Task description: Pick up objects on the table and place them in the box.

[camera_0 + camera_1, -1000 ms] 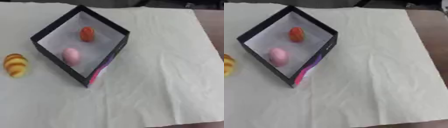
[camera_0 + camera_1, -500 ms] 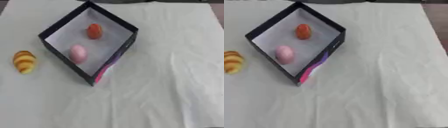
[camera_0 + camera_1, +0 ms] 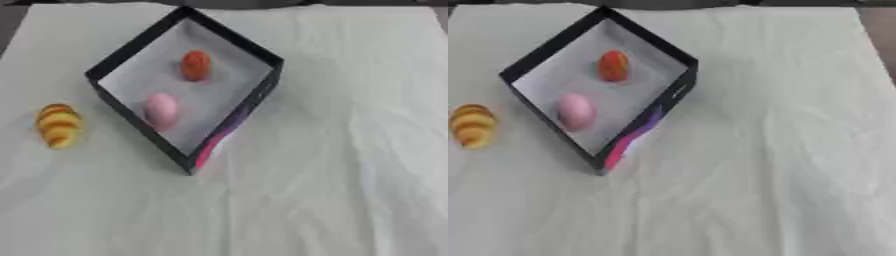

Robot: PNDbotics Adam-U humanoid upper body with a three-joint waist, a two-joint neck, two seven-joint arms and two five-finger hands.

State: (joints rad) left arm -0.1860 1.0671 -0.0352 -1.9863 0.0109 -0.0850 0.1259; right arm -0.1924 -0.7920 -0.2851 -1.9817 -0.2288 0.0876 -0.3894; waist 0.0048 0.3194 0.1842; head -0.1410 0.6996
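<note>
yellow-brown striped pastry point(image 3: 59, 125) on pale cloth point(image 3: 350, 150) covering worktop, left of box, apart from it. black box point(image 3: 118, 62) set diamond-wise, pale inside; pink egg shape point(image 3: 162, 110) near its front wall, orange-red one point(image 3: 196, 65) farther back. my hands out of sight, can't tell how fingers stand.

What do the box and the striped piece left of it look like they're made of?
Box: probably thin cardboard, with flat straight black walls, a pale matte lining and a printed pink patch outside. Striped piece: yellow-orange, rounded, smooth; likely plastic or foam toy food, but the look leaves it open.
</note>
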